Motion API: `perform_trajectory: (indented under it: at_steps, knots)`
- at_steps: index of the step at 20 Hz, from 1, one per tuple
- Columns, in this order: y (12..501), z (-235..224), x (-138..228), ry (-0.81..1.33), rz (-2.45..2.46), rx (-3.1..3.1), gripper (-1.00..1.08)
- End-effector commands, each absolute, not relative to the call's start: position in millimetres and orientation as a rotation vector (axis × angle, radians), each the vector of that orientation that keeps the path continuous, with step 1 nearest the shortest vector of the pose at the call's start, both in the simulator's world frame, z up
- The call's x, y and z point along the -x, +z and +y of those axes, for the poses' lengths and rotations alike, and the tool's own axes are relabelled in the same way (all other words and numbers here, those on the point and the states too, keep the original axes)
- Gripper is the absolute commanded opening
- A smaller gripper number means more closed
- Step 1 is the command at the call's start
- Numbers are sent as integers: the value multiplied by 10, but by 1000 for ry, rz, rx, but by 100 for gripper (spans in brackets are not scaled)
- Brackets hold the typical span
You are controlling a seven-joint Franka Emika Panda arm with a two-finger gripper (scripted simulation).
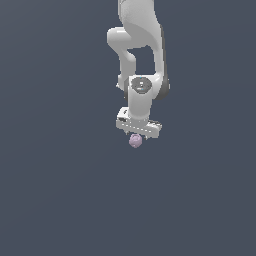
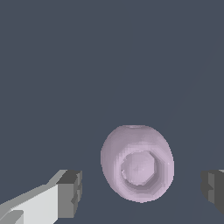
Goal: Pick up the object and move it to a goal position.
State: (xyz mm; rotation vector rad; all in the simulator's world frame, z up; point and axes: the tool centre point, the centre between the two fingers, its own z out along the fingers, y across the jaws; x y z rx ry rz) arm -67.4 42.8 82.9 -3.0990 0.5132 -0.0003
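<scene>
The object (image 1: 135, 141) is a tiny pale pink-lilac rounded lump, just below the white gripper (image 1: 138, 134) in the exterior view. In the wrist view the object (image 2: 137, 163) looks large and rounded, with a ringed dimple facing the camera. It sits between the two dark finger pads (image 2: 70, 194), with a gap on each side. The gripper (image 2: 142, 189) is open and is not touching the object. The white arm reaches down from the upper part of the exterior view.
A plain dark blue-grey surface (image 1: 60, 190) fills the scene around the arm. No other objects, containers or edges show in either view.
</scene>
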Motion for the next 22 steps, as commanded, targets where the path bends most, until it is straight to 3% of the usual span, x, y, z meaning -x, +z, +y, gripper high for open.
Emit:
perform_trajectory:
  at_steps: [1,12,13,22]
  knots:
    - [739,426,682,1,515,3099,100]
    - [396,431,683,0,518,3099,100]
    - [396,431,683,0,518,3099,-100]
    - [396,431,683,0,518,3099,-100]
